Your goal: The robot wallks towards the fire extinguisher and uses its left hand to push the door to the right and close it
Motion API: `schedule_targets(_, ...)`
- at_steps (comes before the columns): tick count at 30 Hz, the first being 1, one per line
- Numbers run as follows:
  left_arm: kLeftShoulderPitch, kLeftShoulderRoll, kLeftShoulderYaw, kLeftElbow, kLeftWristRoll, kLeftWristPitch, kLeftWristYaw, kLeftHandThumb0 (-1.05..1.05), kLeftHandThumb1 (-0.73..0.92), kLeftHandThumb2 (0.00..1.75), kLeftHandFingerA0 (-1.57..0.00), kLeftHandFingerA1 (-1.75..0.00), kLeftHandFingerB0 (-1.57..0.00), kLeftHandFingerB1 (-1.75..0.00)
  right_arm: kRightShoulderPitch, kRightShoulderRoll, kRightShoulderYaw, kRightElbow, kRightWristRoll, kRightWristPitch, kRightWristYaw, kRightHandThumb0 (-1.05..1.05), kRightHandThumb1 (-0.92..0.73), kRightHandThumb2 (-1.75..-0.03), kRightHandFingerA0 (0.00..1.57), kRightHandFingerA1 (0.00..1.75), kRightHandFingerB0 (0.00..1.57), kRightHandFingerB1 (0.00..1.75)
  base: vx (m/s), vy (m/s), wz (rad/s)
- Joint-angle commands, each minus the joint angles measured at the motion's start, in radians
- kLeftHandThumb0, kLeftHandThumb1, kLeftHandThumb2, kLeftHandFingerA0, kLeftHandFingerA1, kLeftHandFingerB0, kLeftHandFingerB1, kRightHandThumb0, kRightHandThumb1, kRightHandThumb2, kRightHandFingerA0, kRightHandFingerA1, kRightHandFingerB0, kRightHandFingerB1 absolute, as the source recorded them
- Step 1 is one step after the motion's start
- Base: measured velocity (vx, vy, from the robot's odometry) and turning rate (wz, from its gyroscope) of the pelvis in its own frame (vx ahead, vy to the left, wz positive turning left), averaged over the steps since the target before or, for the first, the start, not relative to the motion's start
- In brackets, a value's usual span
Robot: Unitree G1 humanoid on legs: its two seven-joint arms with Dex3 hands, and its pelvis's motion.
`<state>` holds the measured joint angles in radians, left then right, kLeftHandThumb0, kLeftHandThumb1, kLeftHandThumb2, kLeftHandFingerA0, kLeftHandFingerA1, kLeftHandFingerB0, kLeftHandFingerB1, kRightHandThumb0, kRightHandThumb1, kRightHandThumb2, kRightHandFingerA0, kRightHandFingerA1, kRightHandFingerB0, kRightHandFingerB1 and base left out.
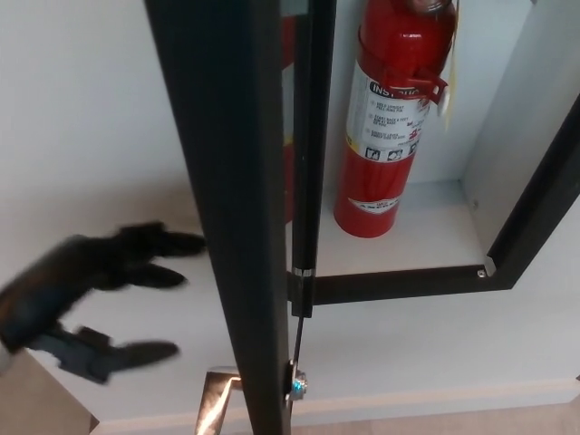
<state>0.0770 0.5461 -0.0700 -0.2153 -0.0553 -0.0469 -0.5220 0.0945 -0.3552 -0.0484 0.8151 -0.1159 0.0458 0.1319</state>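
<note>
- Left hand (86, 294): we record one black hand, entering from the lower left of the head view. It reaches toward the door edge, palm roughly facing the door, its outline blurred.
- Fingers (168, 243): we count two upper fingers pointing right, their tips close to the dark door edge; whether they touch it we cannot tell. The thumb (136, 352) sits lower, set apart from them. The hand is spread and holds nothing.
- Right hand: we see none in this view.
- Door (231, 217): one, dark-framed, standing open and seen nearly edge-on, running from the top of the view to the bottom. A small metal fitting (295, 383) shows near its lower end.
- Cabinet frame (399, 283): one, black, recessed in the white wall (82, 118), its opening uncovered.
- Fire extinguisher (391, 127): one, red, upright on the white cabinet floor, right of the door, with a white instruction label on its body.
- Tag (449, 86): one pale tag hanging near the extinguisher's neck.
</note>
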Motion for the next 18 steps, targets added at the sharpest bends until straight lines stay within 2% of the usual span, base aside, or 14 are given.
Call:
schedule_targets(1,0.034,0.07,-0.12,-0.217,-0.063,0.223,-0.154,-0.63,0.51,0.57,-0.33,-0.37,-0.35,-0.32,-0.027,-0.026,0.003,0.027,-0.009,-0.021,-0.006,-0.59,-0.47,-0.55,0.31,0.55,0.31,0.4,0.0,0.0,0.0)
schedule_targets(7,0.041,0.08,-0.135,-0.289,-0.086,0.258,-0.155,-0.62,0.51,0.56,-0.36,-0.39,-0.36,-0.33,-0.036,-0.032,0.006,0.046,-0.014,-0.037,-0.013,-0.59,-0.46,-0.55,0.31,0.52,0.32,0.37,0.0,0.0,0.0)
schedule_targets(8,0.041,0.083,-0.138,-0.3,-0.089,0.271,-0.159,-0.61,0.48,0.56,-0.36,-0.39,-0.36,-0.32,-0.04,-0.038,0.013,0.054,-0.023,-0.045,-0.014,-0.61,-0.37,-0.75,0.29,0.57,0.27,0.47,0.0,0.0,0.0)
schedule_targets(15,0.028,0.091,-0.148,-0.343,-0.109,0.322,-0.181,-0.59,0.5,0.56,-0.33,-0.36,-0.35,-0.31,-0.056,-0.055,0.036,0.089,-0.04,-0.065,-0.024,-0.62,-0.37,-0.76,0.32,0.58,0.28,0.46,0.0,0.0,0.0)
schedule_targets(18,-0.051,0.072,-0.157,-0.359,-0.136,0.365,-0.195,-0.6,0.49,0.57,-0.37,-0.39,-0.34,-0.32,-0.058,-0.054,0.037,0.104,-0.036,-0.082,-0.019,-0.63,-0.37,-0.76,0.32,0.58,0.27,0.46,0.0,0.0,0.0)
